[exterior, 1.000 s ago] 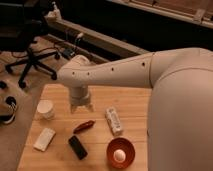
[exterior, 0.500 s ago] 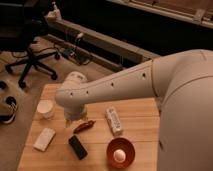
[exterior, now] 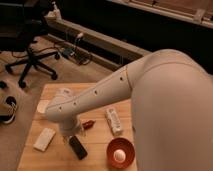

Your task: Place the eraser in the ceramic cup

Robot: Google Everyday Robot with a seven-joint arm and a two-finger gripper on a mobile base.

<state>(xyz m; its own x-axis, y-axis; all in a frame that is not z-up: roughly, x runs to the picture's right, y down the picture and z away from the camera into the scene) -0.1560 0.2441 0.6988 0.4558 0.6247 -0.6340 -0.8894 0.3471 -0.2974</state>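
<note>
The eraser point(exterior: 77, 147) is a small black flat block lying on the wooden table point(exterior: 95, 162), near its front. My gripper point(exterior: 70, 131) hangs at the end of the white arm, just above and slightly left of the eraser's far end. The ceramic cup point(exterior: 43, 106) is a small white cup near the table's left edge, behind the gripper and partly hidden by the arm.
A white flat block point(exterior: 44, 139) lies left of the eraser. A small red object point(exterior: 88, 124) and a white remote-like bar point(exterior: 114, 121) lie to the right. A red-orange bowl point(exterior: 121, 152) stands at the front right. An office chair point(exterior: 29, 52) stands on the floor behind.
The arm has swung down and to the left, bringing the gripper from above the table's middle to just over the eraser. The objects on the table have not moved.
</note>
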